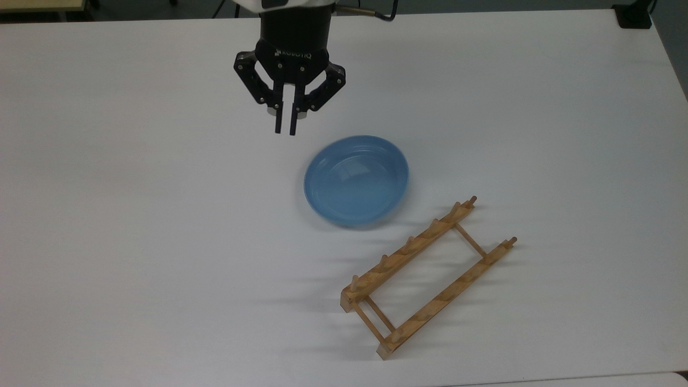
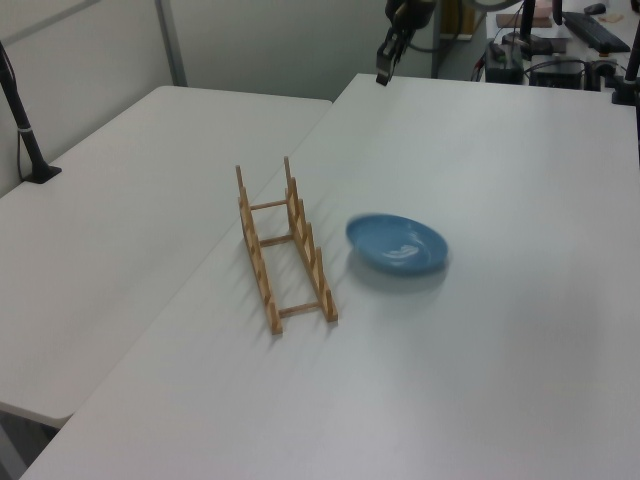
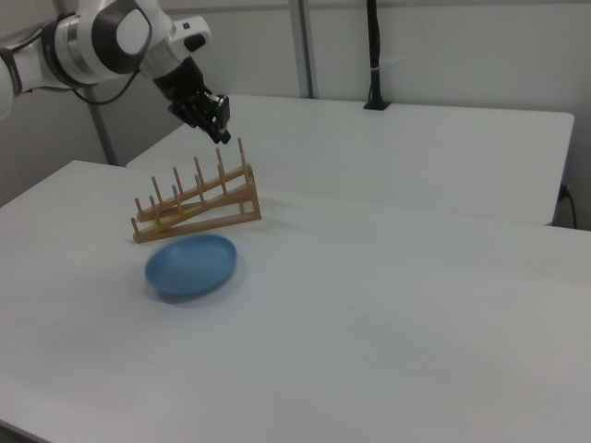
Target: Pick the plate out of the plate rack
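Observation:
The light-blue plate [image 1: 356, 180] is still tilted, right way up, on the white table [image 1: 134, 215], apart from the plate rack [image 1: 414, 247]. The wooden rack stands with nothing in it, to the plate's lower right in the top view. In the left view the plate [image 2: 397, 243] is right of the rack [image 2: 310, 250]; in the right view the plate [image 3: 191, 264] is in front of the rack [image 3: 199, 208]. My gripper [image 1: 285, 131] hangs in the air to the plate's upper left in the top view, its fingers nearly together and holding nothing. The gripper [image 2: 382, 78] is well above the table; the gripper [image 3: 224, 138] is away from the rack.
A second white table [image 2: 130, 170] adjoins this one on the left view's left. A black pole [image 3: 373, 55] on a base stands at its far edge. A black block [image 1: 633, 15] sits at the top view's upper right corner. A cable [image 1: 371, 12] trails from the wrist.

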Robot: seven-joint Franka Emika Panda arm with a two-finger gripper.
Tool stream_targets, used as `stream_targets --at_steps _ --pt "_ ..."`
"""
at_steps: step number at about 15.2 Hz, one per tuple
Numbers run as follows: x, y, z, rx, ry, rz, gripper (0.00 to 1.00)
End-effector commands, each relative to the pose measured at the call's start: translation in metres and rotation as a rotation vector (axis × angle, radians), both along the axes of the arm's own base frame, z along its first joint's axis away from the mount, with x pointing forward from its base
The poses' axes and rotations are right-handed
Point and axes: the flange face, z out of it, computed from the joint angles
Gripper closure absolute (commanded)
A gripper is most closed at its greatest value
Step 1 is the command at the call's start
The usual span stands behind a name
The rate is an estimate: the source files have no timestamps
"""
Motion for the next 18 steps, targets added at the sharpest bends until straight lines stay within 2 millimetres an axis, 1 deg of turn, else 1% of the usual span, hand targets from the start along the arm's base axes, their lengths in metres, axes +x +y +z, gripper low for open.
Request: stream_targets --at_steps 1,2,5,8,11,15,18 --pt "-0.008 -0.007 -0.026 0.008 0.071 0.002 0.05" --pt "-0.007 -0.008 -0.031 0.007 0.080 0.000 0.00" --pt "-0.014 -0.012 -0.041 0.006 0.153 -0.041 0.00" --pt "-0.025 -0.015 -0.042 0.005 0.238 -0.082 0.00" --pt "-0.037 -0.013 -0.050 0.061 0.345 -0.107 0.00" --pt "-0.039 -0.010 -0.056 0.059 0.374 -0.108 0.00" --pt "-0.039 -0.012 -0.056 0.060 0.373 -0.111 0.00"
